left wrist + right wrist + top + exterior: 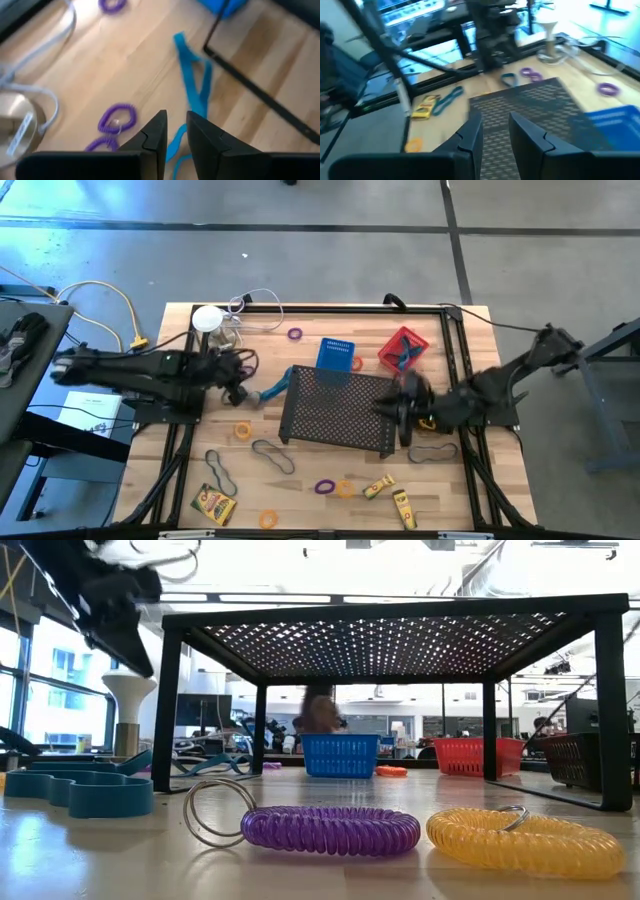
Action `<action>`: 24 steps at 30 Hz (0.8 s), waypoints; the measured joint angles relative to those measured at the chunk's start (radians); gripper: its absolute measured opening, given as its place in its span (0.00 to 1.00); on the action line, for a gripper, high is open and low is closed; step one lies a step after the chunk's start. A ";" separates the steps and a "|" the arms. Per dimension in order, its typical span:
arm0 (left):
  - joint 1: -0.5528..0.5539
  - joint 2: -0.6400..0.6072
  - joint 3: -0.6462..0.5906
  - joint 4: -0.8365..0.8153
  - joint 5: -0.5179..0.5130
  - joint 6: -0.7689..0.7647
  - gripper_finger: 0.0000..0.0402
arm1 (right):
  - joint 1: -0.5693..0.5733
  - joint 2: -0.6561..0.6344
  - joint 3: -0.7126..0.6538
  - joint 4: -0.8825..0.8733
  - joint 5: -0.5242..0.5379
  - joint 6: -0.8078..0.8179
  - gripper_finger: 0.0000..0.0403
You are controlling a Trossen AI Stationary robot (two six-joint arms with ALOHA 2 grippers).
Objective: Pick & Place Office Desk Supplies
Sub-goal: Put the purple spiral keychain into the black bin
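Office desk supplies lie loose on the wooden table: a blue band point(272, 390), dark loops point(272, 455), purple rings point(324, 487), orange rings point(243, 430) and yellow boxes point(213, 503). My left gripper point(238, 390) hangs over the table's left half, just left of the blue band point(192, 85). It slants down, its fingers point(177, 117) a narrow gap apart with nothing between them. My right gripper point(403, 420) is raised over the right end of the black mesh tray point(335, 410). It is narrowly open point(495, 122) and holds nothing.
A blue basket point(337, 355) and a red basket point(403, 348) stand behind the mesh tray. A white round-topped object with a cable point(208, 320) stands at the far left. In the low view, a purple coil ring point(330, 830) and a yellow one point(525, 840) lie near the front edge.
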 joint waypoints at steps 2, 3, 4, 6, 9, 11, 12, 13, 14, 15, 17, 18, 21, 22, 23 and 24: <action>0.089 0.035 0.000 -0.008 0.058 0.001 0.16 | 0.035 0.053 0.000 0.055 0.013 -0.011 0.20; 0.134 0.059 0.000 -0.013 0.089 0.001 0.16 | 0.050 0.078 0.000 0.082 0.018 -0.021 0.20; 0.173 0.089 0.000 -0.021 0.120 0.002 0.16 | 0.063 0.104 0.000 0.110 0.022 -0.027 0.20; 0.242 0.159 0.000 -0.044 0.162 0.004 0.16 | 0.081 0.144 0.000 0.171 0.037 -0.038 0.20; 0.309 0.269 0.000 -0.045 0.171 0.024 0.16 | 0.102 0.194 0.000 0.237 0.040 -0.060 0.20; 0.340 0.334 0.000 -0.030 0.206 0.049 0.16 | 0.113 0.212 0.000 0.256 0.040 -0.076 0.20; 0.350 0.364 0.000 -0.016 0.223 0.067 0.16 | 0.119 0.216 0.000 0.259 0.040 -0.079 0.20; 0.355 0.393 0.000 -0.005 0.233 0.090 0.16 | 0.124 0.217 0.000 0.259 0.041 -0.081 0.20; 0.357 0.416 0.000 0.006 0.234 0.114 0.16 | 0.128 0.218 0.000 0.259 0.041 -0.081 0.20; 0.357 0.438 0.000 0.016 0.234 0.128 0.16 | 0.132 0.218 0.000 0.259 0.041 -0.081 0.20; 0.357 0.464 0.000 0.032 0.235 0.137 0.16 | 0.139 0.218 0.000 0.260 0.043 -0.081 0.20; 0.357 0.472 0.000 0.036 0.235 0.143 0.16 | 0.143 0.218 0.000 0.260 0.050 -0.080 0.20; 0.357 0.476 0.000 0.052 0.231 0.152 0.16 | 0.153 0.218 0.000 0.258 0.065 -0.080 0.20; 0.357 0.474 0.000 0.058 0.223 0.153 0.16 | 0.155 0.218 0.000 0.258 0.066 -0.080 0.20; 0.357 0.472 0.000 0.064 0.213 0.153 0.16 | 0.154 0.218 0.000 0.257 0.066 -0.080 0.20; 0.357 0.471 0.000 0.069 0.206 0.154 0.16 | 0.154 0.218 0.000 0.254 0.066 -0.080 0.20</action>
